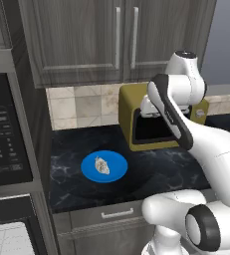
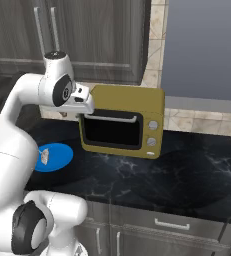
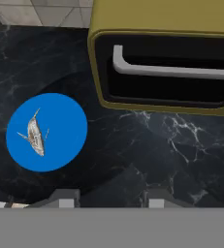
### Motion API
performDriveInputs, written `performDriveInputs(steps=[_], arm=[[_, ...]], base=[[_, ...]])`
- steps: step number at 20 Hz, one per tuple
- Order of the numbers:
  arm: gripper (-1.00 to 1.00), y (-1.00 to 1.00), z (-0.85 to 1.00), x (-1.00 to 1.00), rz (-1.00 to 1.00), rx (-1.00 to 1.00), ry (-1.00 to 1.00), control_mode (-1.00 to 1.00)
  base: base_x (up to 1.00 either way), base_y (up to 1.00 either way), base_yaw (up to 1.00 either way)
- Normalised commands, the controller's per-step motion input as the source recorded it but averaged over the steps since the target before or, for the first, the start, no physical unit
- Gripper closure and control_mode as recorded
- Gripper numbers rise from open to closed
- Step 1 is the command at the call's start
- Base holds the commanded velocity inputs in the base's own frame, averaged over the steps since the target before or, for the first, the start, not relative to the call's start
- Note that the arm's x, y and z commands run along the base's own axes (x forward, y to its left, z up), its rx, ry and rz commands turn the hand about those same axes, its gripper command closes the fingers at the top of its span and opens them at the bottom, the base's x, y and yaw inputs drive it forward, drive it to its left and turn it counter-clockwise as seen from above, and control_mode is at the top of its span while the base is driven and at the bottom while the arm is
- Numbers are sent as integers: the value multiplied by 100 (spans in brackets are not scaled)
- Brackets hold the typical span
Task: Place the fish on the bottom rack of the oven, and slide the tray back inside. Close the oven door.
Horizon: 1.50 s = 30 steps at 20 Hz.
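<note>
The fish (image 3: 35, 136) is a small pale lump lying on a round blue plate (image 3: 60, 116) on the black marble counter. It also shows on the plate in both base views, fish (image 1: 102, 165) and fish (image 2: 45, 155). My gripper (image 3: 112, 197) hangs above the counter, to the right of the plate, open with nothing between its fingers (image 3: 67, 196). The black oven (image 1: 9, 209) sits at the lower left, below the keypad panel. A pale patch of thin lines (image 1: 4, 240) shows there; I cannot tell whether it is the bottom rack or the oven door.
An olive-yellow toaster oven (image 2: 122, 120) with a silver handle (image 3: 171, 70) stands at the back of the counter, just behind my hand. A black microwave keypad (image 1: 2, 144) is at the left. Grey wall cabinets (image 1: 116, 40) hang above, and drawers (image 2: 172, 222) run below the counter.
</note>
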Motion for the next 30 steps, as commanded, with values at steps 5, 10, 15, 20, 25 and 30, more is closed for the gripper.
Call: performDriveInputs(steps=[5, 10, 15, 20, 25, 30], arm=[[-100, 5, -24, -25, 0, 0, 0, -100], [-100, 61, -74, -33, 0, 0, 0, -100], [-100, 87, -65, -24, 0, 0, 0, -100], [-100, 76, -50, -2, 0, 0, 0, -100], [-100, 45, -41, 16, 0, 0, 0, -100], [-100, 49, -63, 43, 0, 0, 0, -100]], base=[[0, 0, 0], [0, 0, 0], [0, 0, 0], [0, 0, 0], [0, 0, 0], [0, 0, 0]])
